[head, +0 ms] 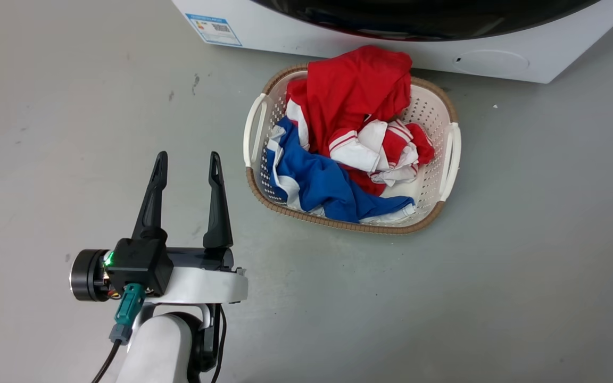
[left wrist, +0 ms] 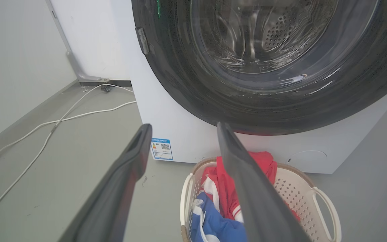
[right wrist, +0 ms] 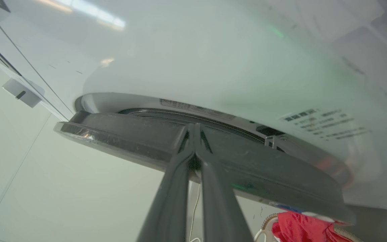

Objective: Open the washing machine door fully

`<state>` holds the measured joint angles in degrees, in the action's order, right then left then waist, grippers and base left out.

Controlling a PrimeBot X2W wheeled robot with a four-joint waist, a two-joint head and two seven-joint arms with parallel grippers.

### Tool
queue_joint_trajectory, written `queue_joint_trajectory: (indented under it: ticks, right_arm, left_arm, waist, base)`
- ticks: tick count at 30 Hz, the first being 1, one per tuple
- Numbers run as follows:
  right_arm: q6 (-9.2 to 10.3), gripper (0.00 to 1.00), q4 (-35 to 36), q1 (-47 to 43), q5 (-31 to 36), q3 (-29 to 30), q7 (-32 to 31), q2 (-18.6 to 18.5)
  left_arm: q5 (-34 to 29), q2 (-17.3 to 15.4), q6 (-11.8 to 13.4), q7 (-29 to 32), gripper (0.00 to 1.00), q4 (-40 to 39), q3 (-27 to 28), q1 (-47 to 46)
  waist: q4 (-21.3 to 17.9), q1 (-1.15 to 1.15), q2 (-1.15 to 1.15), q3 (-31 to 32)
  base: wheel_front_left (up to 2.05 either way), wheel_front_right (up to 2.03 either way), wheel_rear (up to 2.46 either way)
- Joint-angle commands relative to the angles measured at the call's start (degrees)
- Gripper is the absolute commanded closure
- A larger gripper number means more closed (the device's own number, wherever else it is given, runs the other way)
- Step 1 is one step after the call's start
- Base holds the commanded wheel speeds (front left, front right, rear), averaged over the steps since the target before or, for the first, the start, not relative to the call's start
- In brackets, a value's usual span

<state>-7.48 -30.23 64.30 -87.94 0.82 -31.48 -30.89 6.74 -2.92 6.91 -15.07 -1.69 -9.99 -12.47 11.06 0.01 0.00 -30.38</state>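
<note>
Nearest in the head view is the left gripper [head: 188, 157], at the near left, its two fingers spread wide and empty over the grey floor [head: 524, 266]. Just right of it sits one basket [head: 449, 159] with two handles, heaped with red, blue and white clothes [head: 349, 106]. Beyond that, at the far edge, the washer [head: 296, 37] shows one blue sticker [head: 213, 29], one round flap [head: 490, 63] and a strip of the black door [head: 418, 16]. The basket stands right in front of the door.

From the left wrist, the left gripper [left wrist: 183, 127] points at the washer [left wrist: 166, 117], fingers wide apart. Its door [left wrist: 186, 77] looms at the upper right, with the basket [left wrist: 328, 208] below. Two white cables [left wrist: 62, 117] trail across the floor on the left.

From the right wrist, the right gripper [right wrist: 194, 127] has its fingers pressed together, tips at the rim of the door [right wrist: 119, 137]. Whether they pinch anything I cannot tell. That door stands slightly off the front of the washer [right wrist: 213, 60], with a narrow gap between.
</note>
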Motion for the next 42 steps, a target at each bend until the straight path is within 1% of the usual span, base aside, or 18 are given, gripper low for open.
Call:
queue_joint_trajectory:
  ticks: [1,3,9,12,15,18,22,28,34,42]
  right_arm:
    - [-0.03,1.00,-0.6,1.2,0.6,-0.6,-0.4,-0.2]
    - [-0.03,1.00,-1.8,3.2,2.1,-1.8,-0.9,-0.4]
    - [-0.03,1.00,-5.4,7.6,6.3,-4.7,-1.9,0.8]
    - [-0.03,1.00,-6.7,8.4,7.6,-5.6,-2.9,1.7]
    - [-0.03,1.00,-6.2,8.0,8.2,-6.4,-4.1,3.0]
    - [-0.09,1.00,-5.0,6.1,8.2,-7.1,-5.6,4.2]
    - [-0.09,1.00,-2.9,2.8,8.5,-7.7,-7.0,4.8]
    - [-0.09,1.00,1.4,-2.4,7.6,-6.7,-8.5,3.9]
    - [-0.09,1.00,6.5,-9.7,6.1,-6.3,-10.2,4.3]
    - [-0.09,1.00,14.4,-19.5,3.8,-6.2,-11.4,6.2]
  left_arm:
    - [0.2,0.0,0.3,-0.2,0.00,-0.2,0.0,-0.8]
    - [0.5,0.0,0.5,-0.2,0.00,-0.3,-0.2,-1.0]
    - [0.9,0.0,0.8,-0.2,0.00,-0.5,-0.7,-1.5]
    - [0.9,0.0,1.0,-0.2,0.00,-0.5,-0.8,-1.7]
    - [1.0,0.0,1.2,-0.2,0.00,-0.5,-0.7,-1.9]
    - [0.8,0.0,1.2,-0.2,0.00,-0.3,-0.3,-1.7]
    - [0.4,0.0,0.9,-0.2,0.00,-0.1,0.1,-1.7]
    - [-0.2,0.0,0.6,-0.2,0.00,0.1,0.9,-1.5]
    - [-1.0,0.0,0.3,-0.2,0.00,0.1,1.8,-0.1]
    - [-1.6,0.0,0.1,-0.2,0.00,0.3,2.5,1.3]
  waist:
    - [0.4,-0.01,0.00,-0.4]
    - [0.7,-0.01,0.00,-0.8]
    - [1.4,-0.01,0.00,-2.2]
    - [1.5,-0.01,0.00,-2.8]
    - [1.3,-0.01,0.00,-3.0]
    - [0.7,-0.01,0.00,-2.8]
    - [-0.2,-0.01,0.00,-2.0]
    - [-1.1,-0.01,0.00,-0.4]
    - [-2.0,-0.01,0.00,1.5]
    - [-3.1,-0.01,0.00,4.1]
  base:
    - [0.00,0.00,0.00]
    - [0.00,0.00,0.00]
    - [0.00,0.00,0.00]
    - [0.00,0.00,0.00]
    - [0.00,0.00,0.00]
    - [0.00,0.00,0.00]
    - [0.00,0.00,0.00]
    - [0.00,0.00,0.00]
    - [0.00,0.00,0.00]
    - [0.00,0.00,0.00]
